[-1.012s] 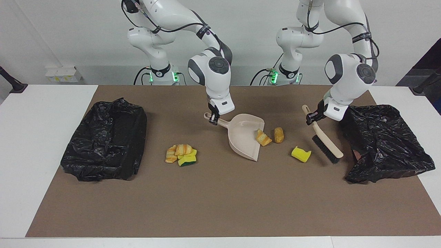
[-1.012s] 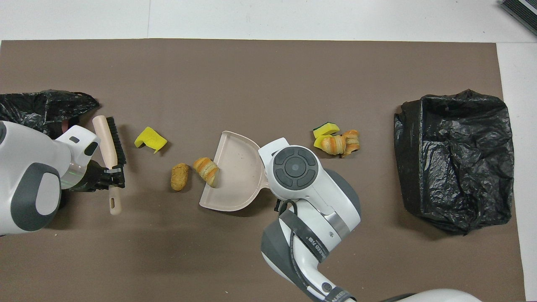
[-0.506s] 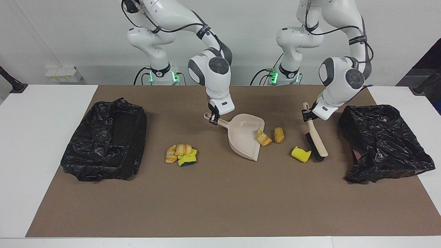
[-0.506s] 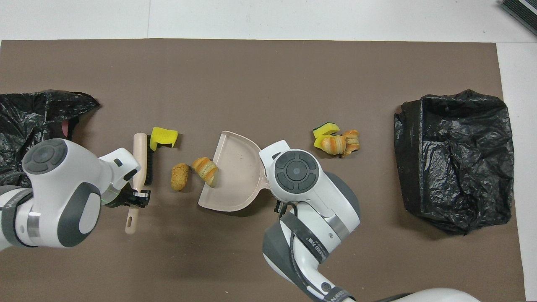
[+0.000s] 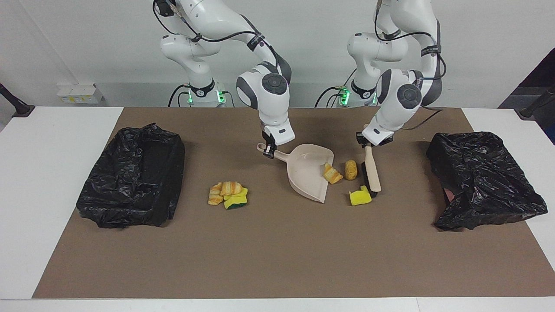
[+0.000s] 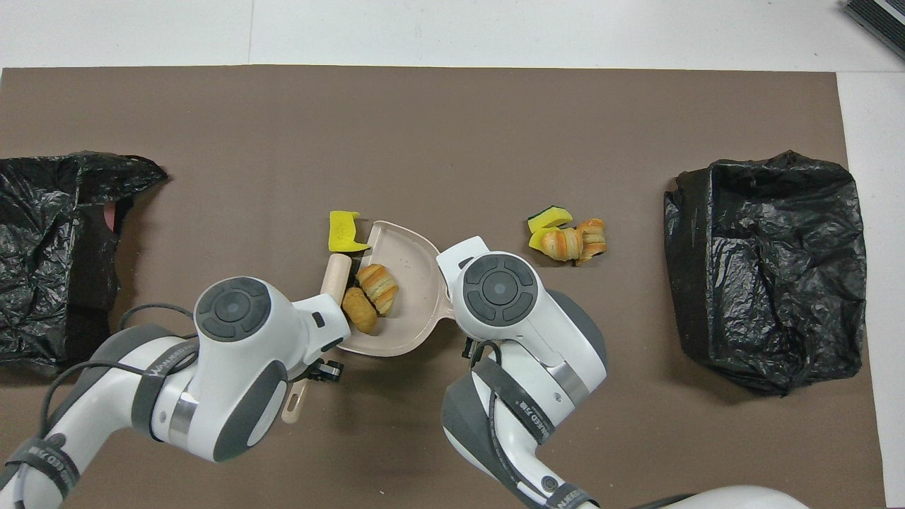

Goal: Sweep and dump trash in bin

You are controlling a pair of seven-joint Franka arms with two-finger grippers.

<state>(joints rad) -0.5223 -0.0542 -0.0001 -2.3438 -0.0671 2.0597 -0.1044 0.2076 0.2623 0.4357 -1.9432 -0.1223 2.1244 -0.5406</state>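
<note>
Left gripper [image 5: 365, 141] was clamped on the handle of the brush [image 5: 372, 171], jaws closed tight around it. The brush ran down from the jaws to the mat, bristle end low. Just off the brush tip lay a yellow sponge chunk [image 5: 360, 197], touching or nearly touching the bristles. A brown bread lump [image 5: 350, 169] sat beside the brush, at the dustpan's lip.

Right gripper [image 5: 269, 150] was closed on the dustpan's handle; the pan extended away from those jaws, its open lip toward the brush. A striped croissant piece [image 5: 331, 173] rested at the pan's lip.

More trash, a pile of croissant pieces and a green-backed sponge [image 5: 229, 194], lay well apart from both jaws, toward the right arm's end.

Black bag bins: one [image 5: 132, 177] at the right arm's end, one [image 5: 482, 178] at the left arm's end.
</note>
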